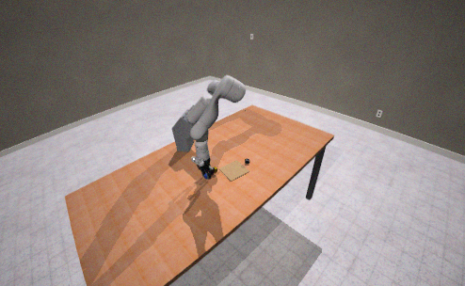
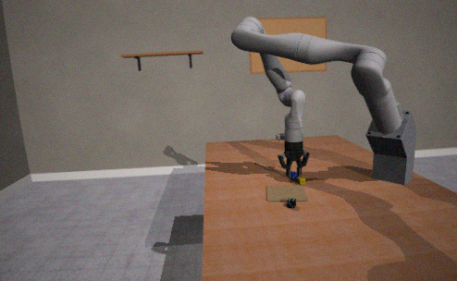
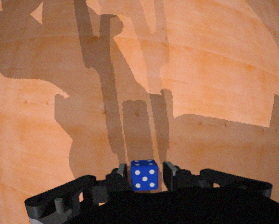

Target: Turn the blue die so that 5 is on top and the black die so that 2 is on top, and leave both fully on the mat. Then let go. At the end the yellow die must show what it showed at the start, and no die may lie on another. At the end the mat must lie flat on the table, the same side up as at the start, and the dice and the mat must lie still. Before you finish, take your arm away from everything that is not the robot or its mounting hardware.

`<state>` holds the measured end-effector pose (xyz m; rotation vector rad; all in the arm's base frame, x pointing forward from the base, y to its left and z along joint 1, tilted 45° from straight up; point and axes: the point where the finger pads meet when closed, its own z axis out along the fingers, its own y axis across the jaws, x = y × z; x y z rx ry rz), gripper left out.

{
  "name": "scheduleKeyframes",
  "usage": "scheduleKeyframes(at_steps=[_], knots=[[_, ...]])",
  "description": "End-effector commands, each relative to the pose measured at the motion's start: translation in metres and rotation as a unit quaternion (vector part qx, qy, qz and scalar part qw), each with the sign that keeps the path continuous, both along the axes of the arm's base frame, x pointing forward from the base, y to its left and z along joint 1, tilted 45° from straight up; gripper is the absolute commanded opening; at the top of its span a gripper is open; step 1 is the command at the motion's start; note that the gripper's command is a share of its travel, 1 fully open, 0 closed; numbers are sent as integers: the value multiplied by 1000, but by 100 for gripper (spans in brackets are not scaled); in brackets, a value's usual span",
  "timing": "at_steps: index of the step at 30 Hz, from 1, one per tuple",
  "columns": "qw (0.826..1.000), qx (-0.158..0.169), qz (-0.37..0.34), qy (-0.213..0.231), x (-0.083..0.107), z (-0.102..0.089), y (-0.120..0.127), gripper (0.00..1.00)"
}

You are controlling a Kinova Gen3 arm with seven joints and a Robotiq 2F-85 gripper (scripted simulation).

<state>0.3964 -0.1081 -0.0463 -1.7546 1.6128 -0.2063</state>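
Grey-brown walls [image 1: 120, 38] [image 2: 94, 106] stood around the orange-brown wooden worktop [image 1: 138, 221] [image 2: 238, 245] [image 3: 215, 65], with a shelf [image 2: 164, 54] mounted on one of them. From my grey base [image 1: 182, 136] [image 2: 406, 159] at one long edge of the worktop, my arm [image 1: 203, 118] [image 2: 302, 46] reached in over the wood. I held my end effector [image 1: 207, 175] [image 2: 294, 176] [image 3: 145, 171] low, pointing down, its fingers partly spread on either side of the blue die [image 1: 205, 176] [image 2: 293, 176] [image 3: 144, 176], with a gap at each side, so I was not pinching it. Five white pips marked its large face toward my wrist camera. That die lay off the mat [image 1: 233, 170] [image 2: 281, 193], inward from both long edges. The yellow die [image 1: 215, 169] [image 2: 302, 180] sat close by, between the blue one and the mat. Beyond, toward the short edge near the worktop's leg [image 1: 315, 174], the black die [image 1: 247, 161] [image 2: 291, 202] rested just beside the mat; I could not tell its top number.
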Motion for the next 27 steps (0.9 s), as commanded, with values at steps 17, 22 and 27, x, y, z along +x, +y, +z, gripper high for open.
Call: scheduleKeyframes(at_steps=[17, 22, 27], knots=[[1000, 1, 0, -6, 4, 2, 1, 21], [1000, 1, 0, -6, 4, 2, 1, 21], [1000, 1, 0, -6, 4, 2, 1, 21]])
